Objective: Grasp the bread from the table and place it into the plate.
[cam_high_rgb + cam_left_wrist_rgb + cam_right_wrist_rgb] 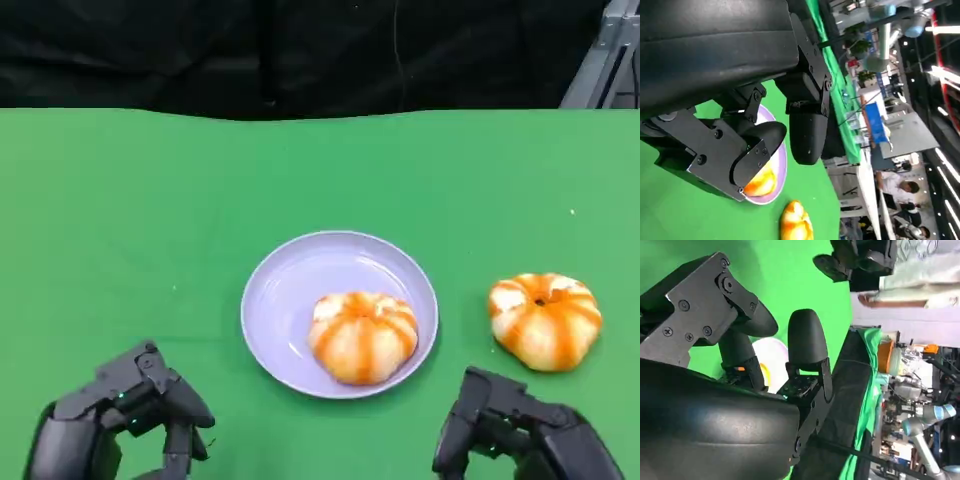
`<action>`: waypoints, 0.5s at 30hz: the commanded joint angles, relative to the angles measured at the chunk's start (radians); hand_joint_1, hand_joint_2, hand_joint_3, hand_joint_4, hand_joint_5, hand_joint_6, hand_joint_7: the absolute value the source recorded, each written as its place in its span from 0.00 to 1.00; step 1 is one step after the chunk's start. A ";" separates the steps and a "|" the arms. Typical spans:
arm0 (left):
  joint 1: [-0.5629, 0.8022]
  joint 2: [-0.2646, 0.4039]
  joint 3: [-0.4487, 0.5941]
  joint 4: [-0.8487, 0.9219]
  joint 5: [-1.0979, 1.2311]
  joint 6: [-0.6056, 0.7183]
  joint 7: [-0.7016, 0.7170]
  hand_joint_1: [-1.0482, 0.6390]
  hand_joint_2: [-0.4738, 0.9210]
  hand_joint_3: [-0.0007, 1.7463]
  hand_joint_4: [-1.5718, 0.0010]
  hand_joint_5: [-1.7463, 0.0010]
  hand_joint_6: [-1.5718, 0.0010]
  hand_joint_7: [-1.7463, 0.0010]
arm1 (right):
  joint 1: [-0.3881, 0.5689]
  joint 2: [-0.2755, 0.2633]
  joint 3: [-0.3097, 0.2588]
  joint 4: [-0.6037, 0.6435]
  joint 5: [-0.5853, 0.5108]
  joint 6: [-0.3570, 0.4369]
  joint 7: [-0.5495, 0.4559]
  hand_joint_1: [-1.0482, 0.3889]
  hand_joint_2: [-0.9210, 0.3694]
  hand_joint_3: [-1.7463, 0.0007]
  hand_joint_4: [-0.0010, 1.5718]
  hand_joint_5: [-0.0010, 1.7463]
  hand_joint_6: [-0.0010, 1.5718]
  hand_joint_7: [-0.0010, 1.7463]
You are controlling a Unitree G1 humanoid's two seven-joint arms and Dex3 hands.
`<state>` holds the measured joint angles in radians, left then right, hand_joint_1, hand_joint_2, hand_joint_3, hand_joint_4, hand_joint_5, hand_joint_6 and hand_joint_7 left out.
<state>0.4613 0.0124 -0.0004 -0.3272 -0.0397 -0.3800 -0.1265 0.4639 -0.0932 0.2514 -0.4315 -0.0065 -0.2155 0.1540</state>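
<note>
A lilac plate (300, 275) lies in the middle of the green table, with one orange-striped bread bun (362, 336) lying in its right half. A second bun (545, 320) sits on the cloth to the right of the plate. My right hand (520, 435) hovers at the near edge, just short of that bun, fingers nearly closed and holding nothing. My left hand (120, 415) is at the lower left, away from the plate, also empty with fingers nearly closed. The left wrist view shows the plate (781, 165), its bun (760, 184) and the loose bun (796, 222) past my fingers (807, 135).
Black curtain backs the table's far edge. A grey metal frame (605, 60) stands at the far right corner. Bare green cloth (120, 220) spreads left of and behind the plate. In the right wrist view my left hand (855, 260) and a person's sleeve (920, 285) show beyond the table.
</note>
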 commanded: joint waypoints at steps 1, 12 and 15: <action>-0.012 -0.008 -0.007 0.049 0.004 -0.043 0.009 0.59 0.61 0.81 0.47 0.01 0.50 0.08 | 0.002 -0.018 -0.025 0.015 0.024 -0.028 0.016 0.67 0.44 0.25 0.45 0.97 0.44 0.85; -0.010 -0.015 -0.018 0.086 0.002 -0.083 0.009 0.61 0.58 0.85 0.46 0.04 0.48 0.14 | 0.010 -0.021 -0.041 0.011 0.054 -0.020 0.043 0.68 0.44 0.25 0.44 0.96 0.45 0.84; -0.011 -0.018 -0.015 0.085 0.002 -0.088 0.011 0.61 0.57 0.84 0.46 0.05 0.47 0.17 | 0.009 -0.018 -0.041 0.008 0.059 -0.012 0.047 0.69 0.44 0.25 0.44 0.96 0.45 0.83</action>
<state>0.4496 -0.0088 -0.0203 -0.2472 -0.0310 -0.4517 -0.1265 0.4690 -0.1047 0.2174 -0.4165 0.0349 -0.2340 0.1973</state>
